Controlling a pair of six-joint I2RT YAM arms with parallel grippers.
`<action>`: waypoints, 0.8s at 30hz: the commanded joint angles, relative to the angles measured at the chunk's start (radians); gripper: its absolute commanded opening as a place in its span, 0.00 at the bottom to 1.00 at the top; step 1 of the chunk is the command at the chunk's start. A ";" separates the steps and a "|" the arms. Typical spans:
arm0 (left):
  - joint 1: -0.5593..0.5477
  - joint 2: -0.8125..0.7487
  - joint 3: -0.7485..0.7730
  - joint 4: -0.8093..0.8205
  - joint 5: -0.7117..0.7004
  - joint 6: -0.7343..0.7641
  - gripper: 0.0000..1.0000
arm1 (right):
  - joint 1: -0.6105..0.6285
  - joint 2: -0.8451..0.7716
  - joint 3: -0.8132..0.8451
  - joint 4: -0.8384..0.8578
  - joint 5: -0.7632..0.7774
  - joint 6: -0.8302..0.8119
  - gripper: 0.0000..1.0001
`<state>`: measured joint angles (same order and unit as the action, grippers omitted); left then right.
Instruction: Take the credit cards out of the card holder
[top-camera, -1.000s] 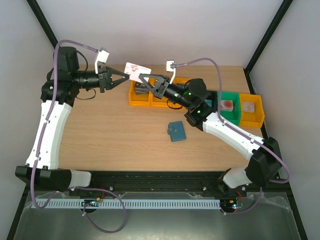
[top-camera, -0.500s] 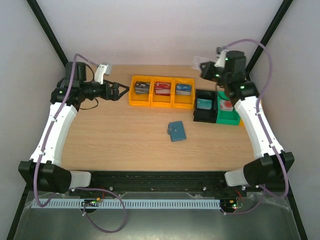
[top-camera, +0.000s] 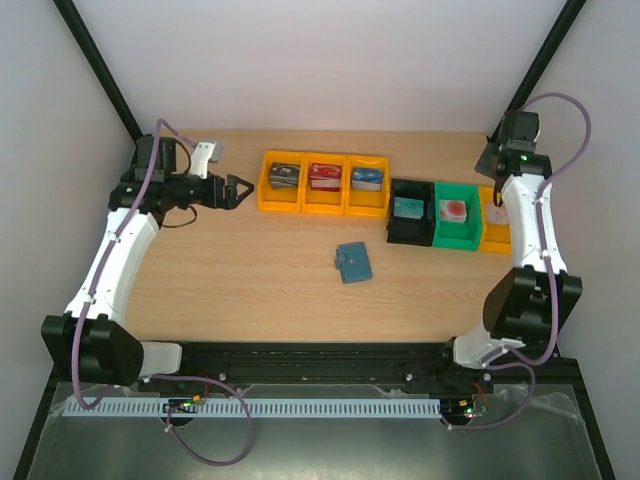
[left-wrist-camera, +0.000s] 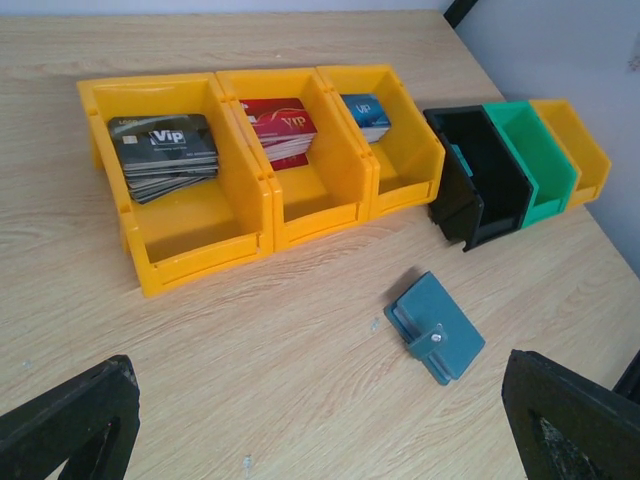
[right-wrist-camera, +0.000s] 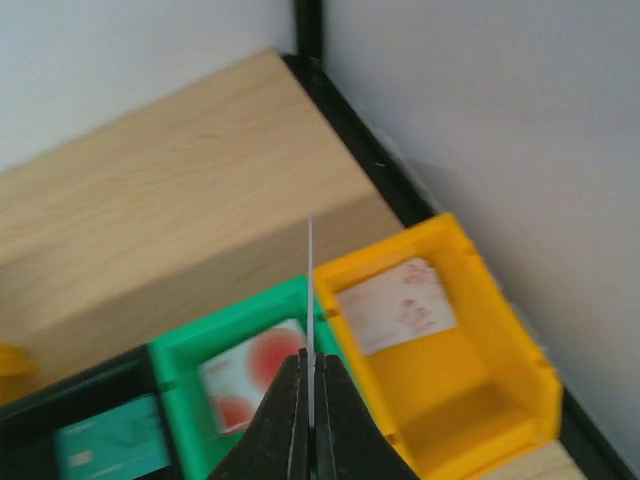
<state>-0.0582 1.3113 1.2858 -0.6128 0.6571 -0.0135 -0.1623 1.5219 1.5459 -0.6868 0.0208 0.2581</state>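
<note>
The teal card holder (top-camera: 353, 262) lies closed on the table's middle, its snap strap across it (left-wrist-camera: 435, 327). Only teal edges show at its open side. My left gripper (top-camera: 238, 190) hovers at the back left, well away from the holder, open and empty; its two dark fingertips (left-wrist-camera: 70, 420) frame the bottom of the left wrist view. My right gripper (right-wrist-camera: 311, 365) is at the far right (top-camera: 492, 182), shut on a thin white credit card (right-wrist-camera: 311, 285) seen edge-on. It hangs above the wall between the green bin (right-wrist-camera: 190, 345) and the right yellow bin (right-wrist-camera: 500, 340).
Three joined yellow bins (top-camera: 323, 205) at the back hold card stacks: dark (left-wrist-camera: 165, 150), red (left-wrist-camera: 283, 128), blue (left-wrist-camera: 368, 112). A black bin (top-camera: 408, 228) with a teal card, the green bin (top-camera: 456, 238) and a yellow bin (top-camera: 497, 240) stand to their right, each with a card.
The left gripper let go of the white card, opened and drew back to the left. The right arm swung from the middle to the far right, carrying the card over the green and yellow bins.
</note>
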 joint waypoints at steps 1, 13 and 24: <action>-0.040 0.020 0.007 -0.007 -0.041 0.042 0.99 | -0.048 0.085 0.051 -0.072 0.228 -0.090 0.02; -0.101 0.036 0.023 -0.027 -0.080 0.078 0.99 | -0.159 0.200 0.175 -0.098 -0.121 -0.108 0.02; -0.131 0.028 0.024 -0.029 -0.091 0.090 0.99 | -0.166 0.340 0.189 -0.143 0.022 -0.177 0.04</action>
<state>-0.1818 1.3426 1.2892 -0.6209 0.5785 0.0605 -0.3214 1.7973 1.7428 -0.7601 0.0013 0.1318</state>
